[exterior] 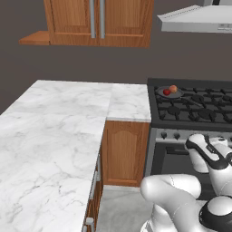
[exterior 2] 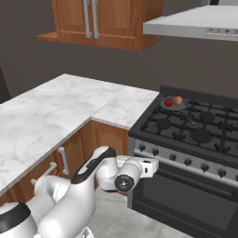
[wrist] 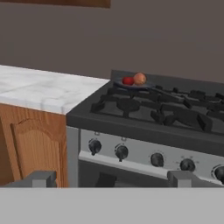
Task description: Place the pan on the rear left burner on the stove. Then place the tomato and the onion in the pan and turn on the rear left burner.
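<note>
On the stove [exterior: 190, 111] [exterior 2: 186, 128] [wrist: 131, 120], the dark pan [exterior: 176, 95] [exterior 2: 180, 107] [wrist: 119, 82] sits at the rear left corner and covers the rear left burner. Inside it lie the red tomato [exterior: 166, 92] [exterior 2: 168, 102] [wrist: 127, 81] and, touching it, the orange-brown onion [exterior: 173, 89] [exterior 2: 178, 100] [wrist: 139, 78]. My gripper [wrist: 113, 179] is open and holds nothing. It hangs low in front of the stove's silver front panel, facing the leftmost knobs [wrist: 94, 146], a short way off.
A white marble counter [exterior: 68, 127] [exterior 2: 60, 107] runs left of the stove, over wooden cabinet doors [wrist: 35, 148]. Wall cabinets [exterior: 99, 20] and a range hood [exterior 2: 195, 21] hang above. The oven door [exterior 2: 186, 200] is below the knobs.
</note>
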